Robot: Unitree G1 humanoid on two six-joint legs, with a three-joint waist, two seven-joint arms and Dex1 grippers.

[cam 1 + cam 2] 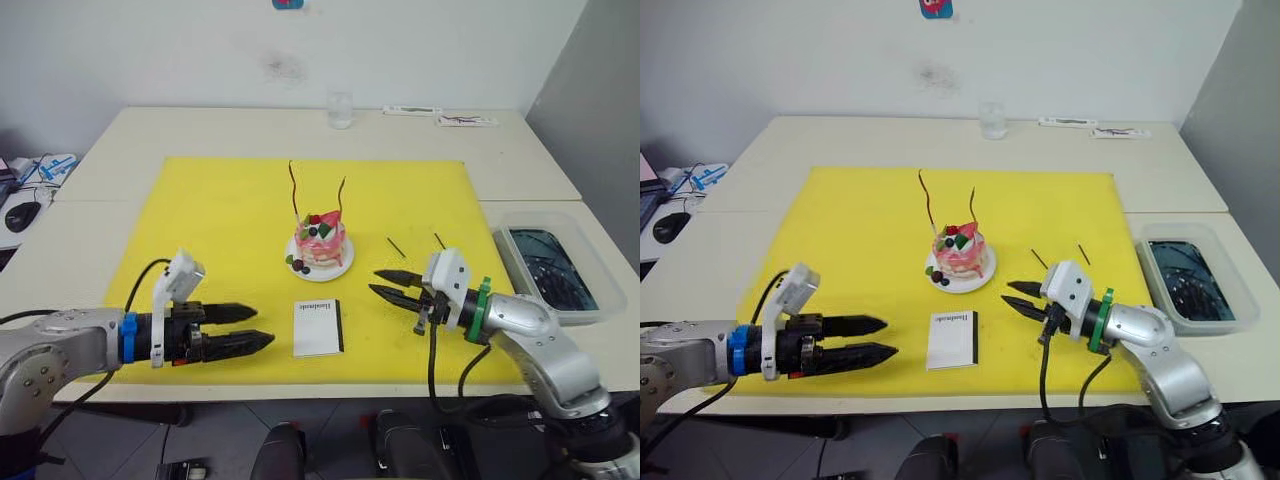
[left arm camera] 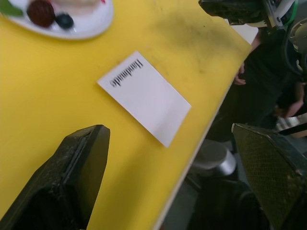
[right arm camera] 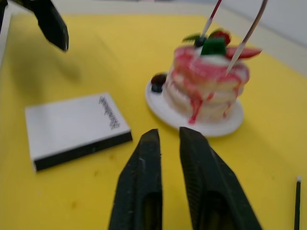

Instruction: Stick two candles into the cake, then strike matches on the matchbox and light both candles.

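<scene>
Left eye view: the right gripper [image 1: 385,283] is held low over the yellow mat [image 1: 220,200], its jaws a narrow gap apart and empty, pointed toward the cake [image 1: 320,243]. It is in motion and judged not to have picked a match yet, since the two matches [image 1: 396,247] lie untouched on the mat just beyond and to the right of its fingertips, one near the cake's plate [image 1: 342,268], the other [image 1: 439,241] farther right. The matchbox [image 1: 318,327] lies flat between the two grippers, near the mat's front edge, its lettered face up and its black striking edge seen along one side in the right wrist view. The left gripper [image 1: 252,327] is held at the same low height, jaws parted wider and empty, tips aimed at the matchbox from just beside it; it is judged to be placed there to steady or lift the box for striking. Both candles [image 1: 294,190] are seen standing upright in the cake, unlit, so the first step is judged done. A glass [image 1: 340,110] stands well apart at the table's far side, and a clear tray [image 1: 556,268] sits off the mat's right edge.
</scene>
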